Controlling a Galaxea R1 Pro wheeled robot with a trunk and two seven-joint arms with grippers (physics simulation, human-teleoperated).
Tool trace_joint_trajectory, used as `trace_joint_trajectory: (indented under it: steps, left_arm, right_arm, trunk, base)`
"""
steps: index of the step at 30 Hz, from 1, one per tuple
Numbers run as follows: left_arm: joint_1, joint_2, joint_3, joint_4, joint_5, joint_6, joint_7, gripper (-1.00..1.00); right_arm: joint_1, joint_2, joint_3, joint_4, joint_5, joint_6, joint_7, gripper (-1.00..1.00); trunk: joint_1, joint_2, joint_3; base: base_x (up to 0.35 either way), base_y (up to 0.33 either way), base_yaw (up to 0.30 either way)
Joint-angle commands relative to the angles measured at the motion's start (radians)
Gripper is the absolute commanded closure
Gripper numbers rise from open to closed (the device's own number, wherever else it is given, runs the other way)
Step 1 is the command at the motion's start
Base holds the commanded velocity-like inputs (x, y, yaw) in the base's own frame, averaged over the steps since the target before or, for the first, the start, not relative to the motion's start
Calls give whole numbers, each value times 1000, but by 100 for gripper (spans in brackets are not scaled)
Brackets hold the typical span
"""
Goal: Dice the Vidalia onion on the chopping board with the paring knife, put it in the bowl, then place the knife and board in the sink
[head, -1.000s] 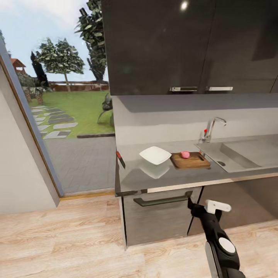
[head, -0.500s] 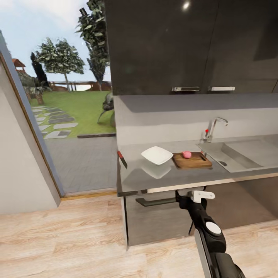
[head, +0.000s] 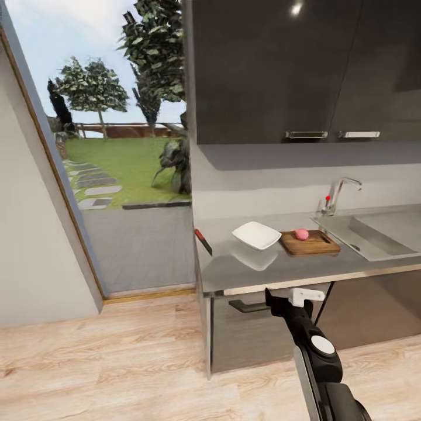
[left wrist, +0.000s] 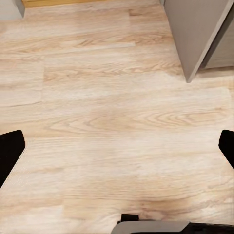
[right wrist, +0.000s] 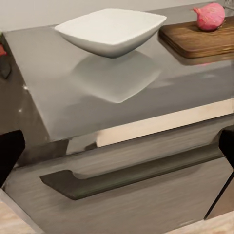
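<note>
So far, only the first step looks done: the Vidalia onion (head: pixel 302 234) sits whole on the chopping board (head: pixel 310 242), out of the sink (head: pixel 374 234), which lies just beyond the board's far end under the chrome tap (head: pixel 339 193). The bowl (head: pixel 256 235) stands empty on the table (head: pixel 263 266) just beside the board. The paring knife (head: pixel 203 241) lies untouched at the table's outer edge, apart from the bowl, its tip pointing inward over the tabletop. Dicing, moving the pieces to the bowl, and putting knife and board in the sink all remain. The right claw (right wrist: pixel 117 151) is spread wide and holds nothing, hanging in front of the drawer handle (right wrist: pixel 131 170) below the table edge, short of the knife. The left claw (left wrist: pixel 117 151) is also released and empty, pointed down at the wooden floor (left wrist: pixel 112 97).
</note>
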Motion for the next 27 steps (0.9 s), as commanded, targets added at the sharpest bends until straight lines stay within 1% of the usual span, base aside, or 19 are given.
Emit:
trace_joint_trajectory:
  steps: [1, 7, 16, 24, 27]
  left_arm:
    - [0, 2, -7, 0, 8, -2, 6, -100]
    - [0, 2, -7, 2, 8, -2, 6, -100]
    - [0, 2, -7, 2, 8, -2, 6, -100]
    - [0, 2, -7, 2, 9, -1, 7, -100]
    - [0, 2, -7, 4, 10, -1, 7, -100]
  right_arm:
    - [-1, 1, -1, -4, 10, 4, 3, -100]
    - [-1, 1, -1, -9, 9, -36, 6, -100]
    - [-1, 1, -1, -9, 9, -40, 6, -100]
    - [-1, 1, 4, -8, 9, -39, 6, -100]
    - [-1, 1, 26, -7, 9, -39, 5, -100]
  trunk:
    - [0, -1, -1]
    - [0, -1, 0]
    - [0, -1, 11]
    - [0, -1, 12]
    - [0, -1, 12]
  base:
    - [0, 228, 0]
    - [0, 54, 0]
    - [0, 3, 0]
    - [114, 231, 0]
    - [176, 285, 0]
